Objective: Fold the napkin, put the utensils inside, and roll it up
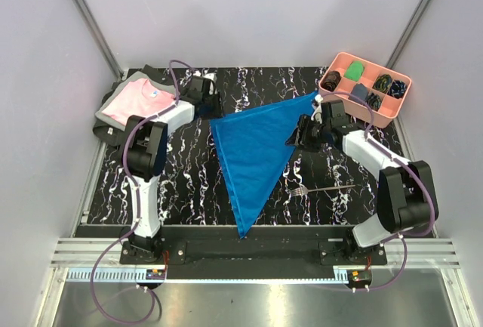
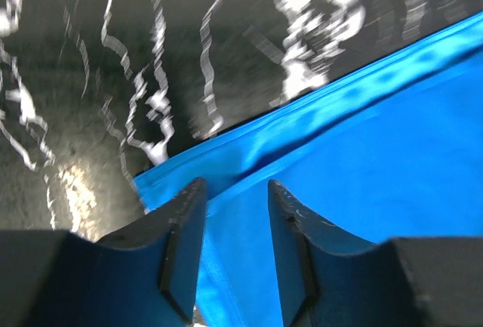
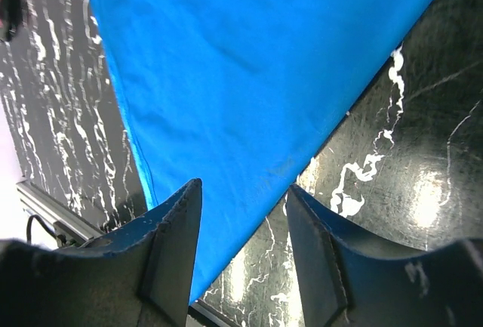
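The blue napkin lies flat on the black marbled table, folded into a long triangle whose tip points at the near edge. My left gripper is at the triangle's far left corner. In the left wrist view its jaws stand apart, with the napkin's hemmed edge running between them. My right gripper hovers over the napkin's right edge, open and holding nothing. A silver fork lies on the table to the right of the napkin. No other utensil shows.
A folded pink shirt with grey trim sits at the far left corner. A pink compartment tray holding small cloth bundles stands at the far right, just behind my right arm.
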You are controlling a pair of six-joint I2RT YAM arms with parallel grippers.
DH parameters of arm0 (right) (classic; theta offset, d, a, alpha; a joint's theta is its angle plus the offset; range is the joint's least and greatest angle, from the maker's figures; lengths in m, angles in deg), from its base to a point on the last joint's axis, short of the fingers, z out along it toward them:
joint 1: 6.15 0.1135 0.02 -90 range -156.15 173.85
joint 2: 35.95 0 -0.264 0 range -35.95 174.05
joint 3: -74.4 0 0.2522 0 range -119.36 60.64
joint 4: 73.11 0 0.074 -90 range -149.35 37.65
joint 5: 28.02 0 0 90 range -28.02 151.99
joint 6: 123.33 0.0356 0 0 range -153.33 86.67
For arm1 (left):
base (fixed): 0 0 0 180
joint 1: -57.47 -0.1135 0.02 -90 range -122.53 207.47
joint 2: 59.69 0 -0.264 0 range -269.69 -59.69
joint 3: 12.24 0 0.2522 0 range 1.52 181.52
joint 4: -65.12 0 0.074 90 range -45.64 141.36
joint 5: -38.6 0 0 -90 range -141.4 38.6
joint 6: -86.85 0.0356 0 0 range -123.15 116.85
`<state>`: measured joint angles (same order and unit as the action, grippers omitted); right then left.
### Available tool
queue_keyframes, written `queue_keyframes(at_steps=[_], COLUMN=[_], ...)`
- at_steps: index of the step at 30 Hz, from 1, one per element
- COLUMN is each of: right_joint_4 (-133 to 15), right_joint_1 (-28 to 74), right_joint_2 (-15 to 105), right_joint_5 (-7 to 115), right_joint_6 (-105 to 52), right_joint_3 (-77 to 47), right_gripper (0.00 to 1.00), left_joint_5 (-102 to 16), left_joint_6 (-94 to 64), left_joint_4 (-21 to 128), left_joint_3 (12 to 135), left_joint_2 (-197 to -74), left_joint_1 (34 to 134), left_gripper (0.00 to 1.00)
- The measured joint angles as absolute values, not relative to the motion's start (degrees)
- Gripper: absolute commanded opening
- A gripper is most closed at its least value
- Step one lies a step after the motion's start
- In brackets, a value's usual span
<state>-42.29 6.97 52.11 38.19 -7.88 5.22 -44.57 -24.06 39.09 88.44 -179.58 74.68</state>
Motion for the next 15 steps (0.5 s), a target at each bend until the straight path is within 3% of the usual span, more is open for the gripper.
queue_keyframes(at_steps=[15], right_joint_4=[-40.91], right_joint_1=[5.53], right_joint_2=[51.84], right_joint_5=[36.95], right_joint_6=[-9.1], right_joint_3=[4.98], right_gripper=[0.57], left_joint_5=[-47.76], left_joint_6=[-22.86], left_joint_4=[35.83], left_joint_3=[87.48], left_joint_2=[-181.09], left_joint_1=[75.2], left_gripper=[0.34])
